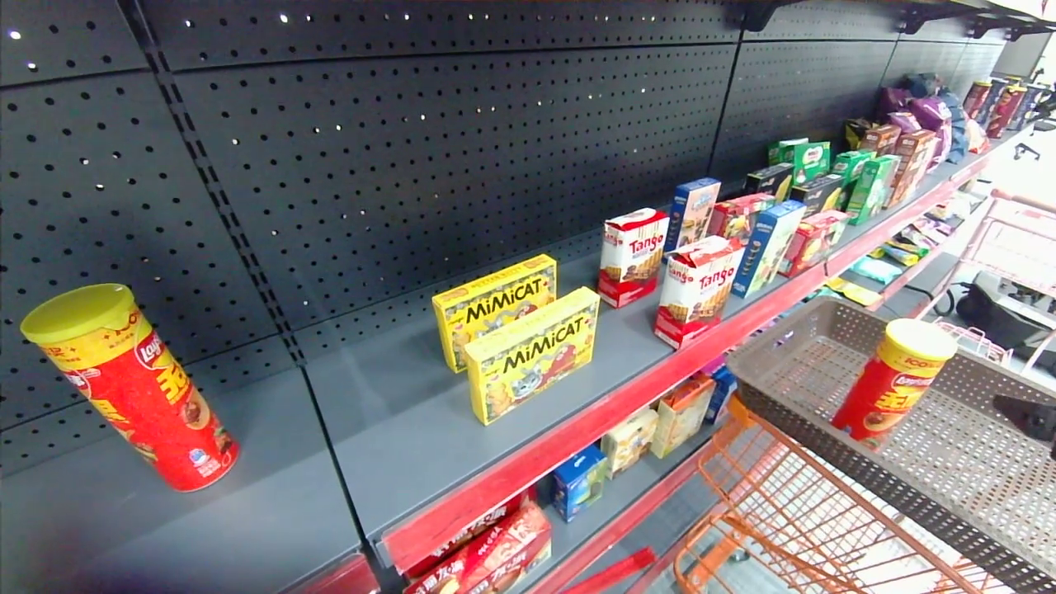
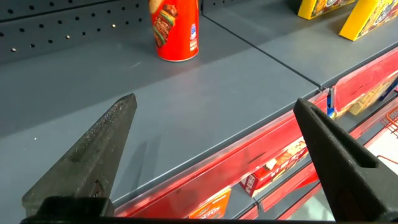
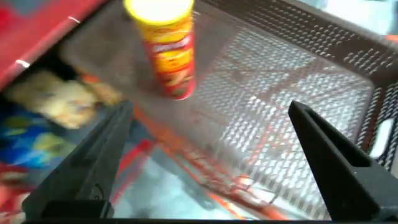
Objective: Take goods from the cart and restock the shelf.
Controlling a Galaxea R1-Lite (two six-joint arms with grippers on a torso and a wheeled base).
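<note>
Long grey metal shelf [image 1: 396, 412] with a red front edge, backed by black pegboard. At its left end, upright and alone: 1 red cardboard crisp tube with yellow lid [image 1: 132, 388]. Further right, 2 flat yellow cardboard boxes [image 1: 528, 355], standing on edge, 1 behind the other. Beyond them, 2 red-and-white snack packs [image 1: 697, 289], then a row of mixed boxes.

In front of the shelf at right, an orange wire cart [image 1: 767, 495] carrying a brown perforated plastic basket [image 1: 804, 355]. Inside the basket, upright, a 2nd red tube with yellow lid [image 1: 895, 384].

Left pincer [image 2: 216, 106] spread wide with nothing between its fingers, above the shelf's front part, near the shelf tube but apart from it. Right pincer [image 3: 211, 111] likewise spread wide and holding nothing, above the basket, near the 2nd tube, not touching.
</note>
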